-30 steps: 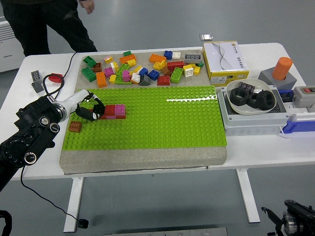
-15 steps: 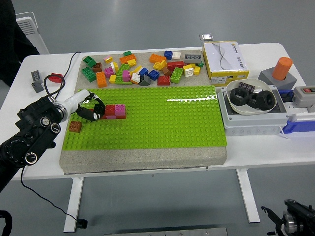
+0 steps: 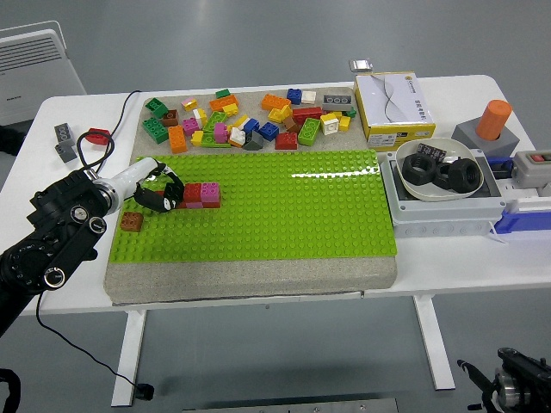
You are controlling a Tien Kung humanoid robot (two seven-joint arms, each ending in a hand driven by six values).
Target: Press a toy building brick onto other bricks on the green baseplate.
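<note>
Since the earlier frames the person at the table's far-left corner has gone from view, while our left hand (image 3: 161, 194) has barely shifted. From the head camera we see that black gripper curled low over the left end of the bright green studded baseplate (image 3: 284, 215), its fingers against the left side of a small stack of red and pink plastic bricks (image 3: 201, 194). Whether the fingers clamp a brick or merely press on it we cannot tell; a dark piece under them is too hidden to name. A single brown brick (image 3: 132, 222) sits just beside the hand at the baseplate's left edge. The heap of loose mixed-colour bricks (image 3: 250, 119) lies along the grey mat's far edge, well apart from the hand. Our right hand is in view at the bottom-right corner. To seat the brick well, we judge we should line up studs first, then push straight down, keeping the wrist from dragging the stack sideways
</note>
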